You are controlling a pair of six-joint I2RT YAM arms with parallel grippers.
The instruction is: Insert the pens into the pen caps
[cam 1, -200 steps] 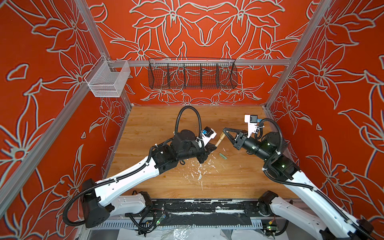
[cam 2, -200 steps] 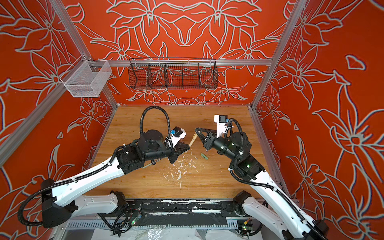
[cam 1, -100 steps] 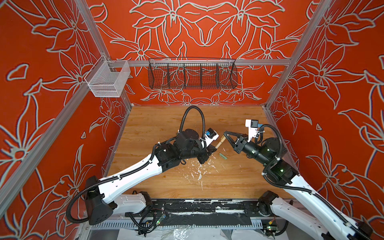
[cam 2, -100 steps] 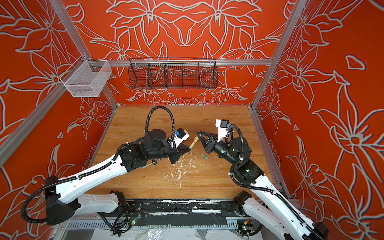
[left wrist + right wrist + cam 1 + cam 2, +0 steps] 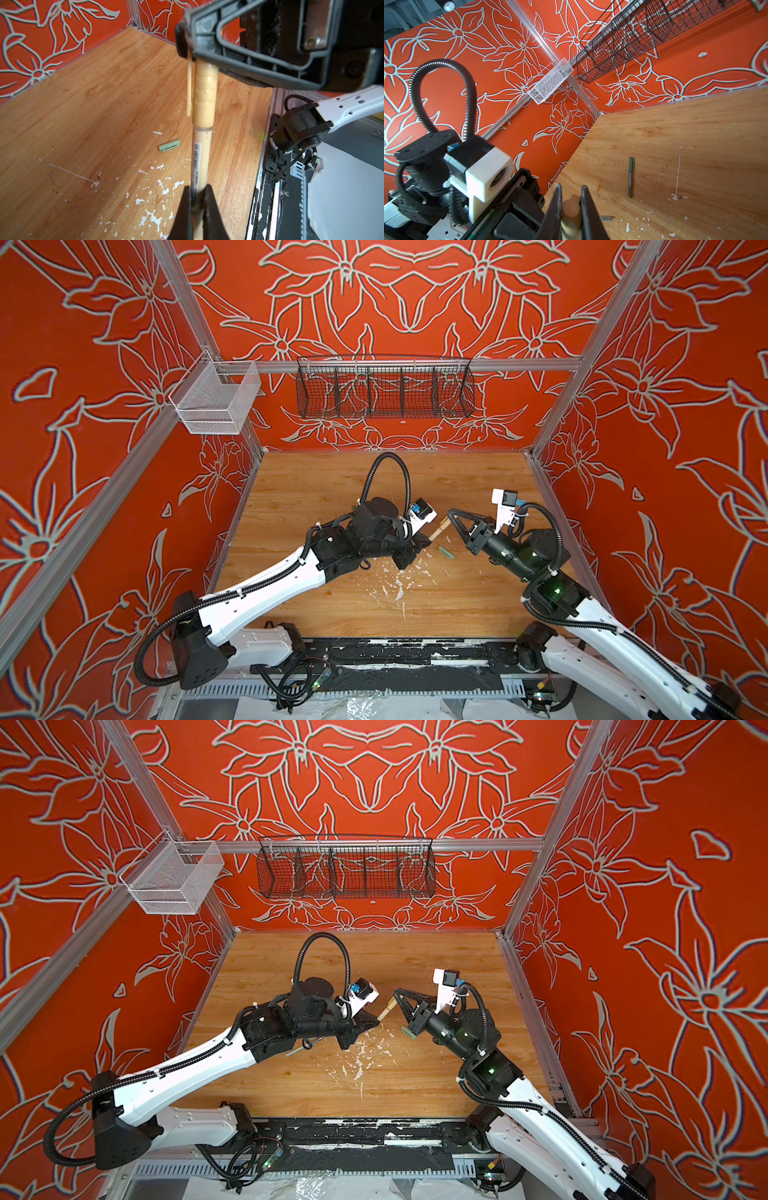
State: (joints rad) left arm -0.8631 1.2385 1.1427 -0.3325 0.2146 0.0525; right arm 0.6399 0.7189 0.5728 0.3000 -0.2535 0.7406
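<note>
Left gripper (image 5: pixel 196 194) on tan pen (image 5: pixel 201 158), right gripper (image 5: pixel 571 188) on cap (image 5: pixel 204 93), open tabletop (image 5: pixel 83 114) around

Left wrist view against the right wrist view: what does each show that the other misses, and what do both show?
Only the left wrist view: the pale green cap lying on the table, and the left gripper shut on the tan pen. Only the right wrist view: the dark green pen lying on the table, the white basket and the black wire basket. Both: the right gripper shut on the tan cap, and white paint flecks on the wood.
</note>
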